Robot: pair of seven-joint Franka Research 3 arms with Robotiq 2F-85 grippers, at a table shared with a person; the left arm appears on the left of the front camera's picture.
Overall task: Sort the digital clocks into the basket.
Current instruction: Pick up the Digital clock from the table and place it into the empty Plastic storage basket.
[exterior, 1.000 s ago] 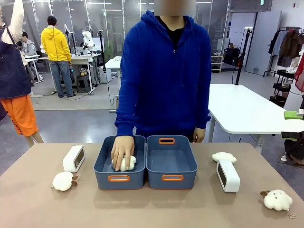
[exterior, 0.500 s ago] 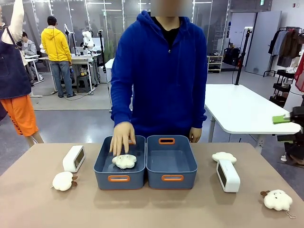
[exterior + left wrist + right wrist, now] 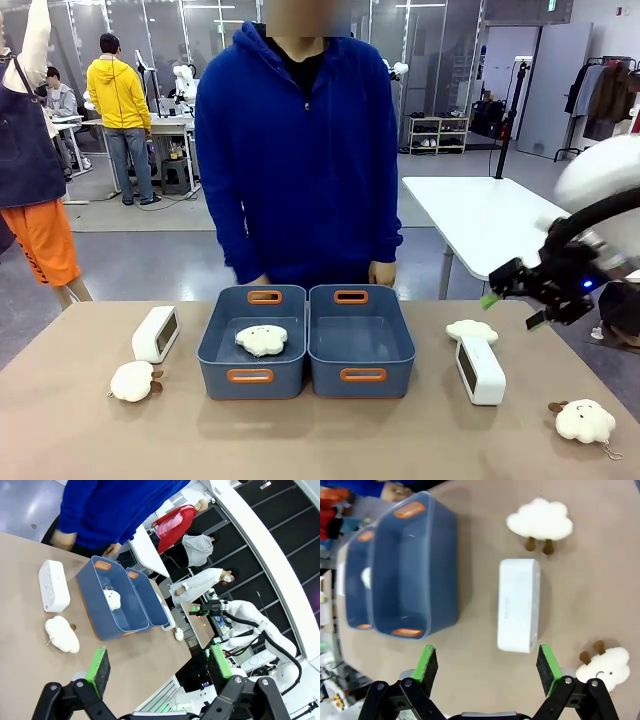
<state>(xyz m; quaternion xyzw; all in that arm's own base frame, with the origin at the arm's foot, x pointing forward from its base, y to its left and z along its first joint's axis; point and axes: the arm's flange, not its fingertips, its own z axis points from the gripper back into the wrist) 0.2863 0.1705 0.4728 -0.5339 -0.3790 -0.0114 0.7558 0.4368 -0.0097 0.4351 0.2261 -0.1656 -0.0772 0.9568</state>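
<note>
Two white digital clocks lie on the table: one [image 3: 156, 334] left of the bins, one [image 3: 480, 369] right of them. Two slate-blue baskets stand side by side at the middle; the right one [image 3: 330, 378] holds nothing, the left one [image 3: 215, 380] holds a cream plush [image 3: 262, 339]. My right gripper [image 3: 511, 310] hovers open above the right clock [image 3: 519, 605], which lies ahead of and between its fingers [image 3: 486, 664]. My left gripper [image 3: 159, 662] is open and empty, high above the table, far from the left clock [image 3: 54, 585].
A person in a blue hoodie stands at the far edge, one hand [image 3: 382, 272] just behind the bins. Cream plush toys lie at the front left [image 3: 134, 381], front right [image 3: 585, 421] and beside the right clock [image 3: 471, 330].
The person's hand let go of the plush in the left bin and pulled back, and the person stepped left. My right arm came in from the right, above the right clock.
</note>
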